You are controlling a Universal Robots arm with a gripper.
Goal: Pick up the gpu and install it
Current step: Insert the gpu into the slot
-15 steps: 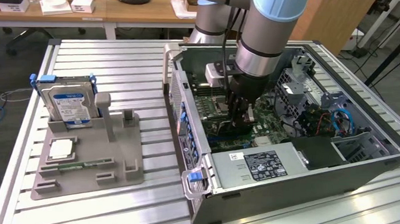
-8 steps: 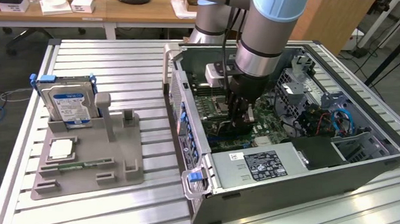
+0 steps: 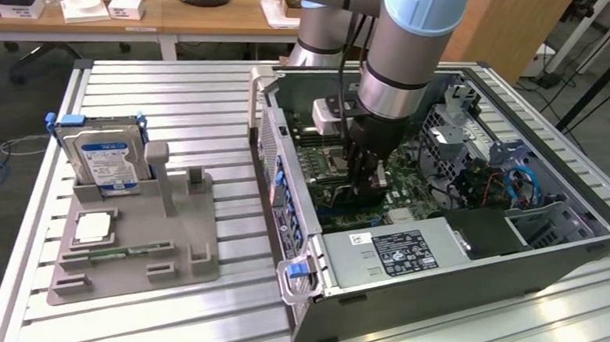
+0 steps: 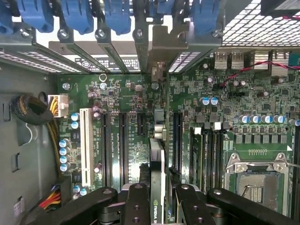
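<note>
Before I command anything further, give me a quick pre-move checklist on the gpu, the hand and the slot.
1. gpu held edge-on between the fingers of the hand: ok.
2. Hand inside the case, above the motherboard: ok.
3. gpu bracket points toward the rear slot covers: ok.
4. gpu seated in a slot: cannot tell.
5. Cables away from the gpu: ok.

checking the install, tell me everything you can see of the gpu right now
The gpu is a thin card seen edge-on in the wrist view, standing upright between the tool fingers, which are closed on it. A green strip with a small logo shows on its edge, and its silver bracket end points toward the rear slot covers. It sits over the motherboard expansion slots inside the open computer case.
</note>
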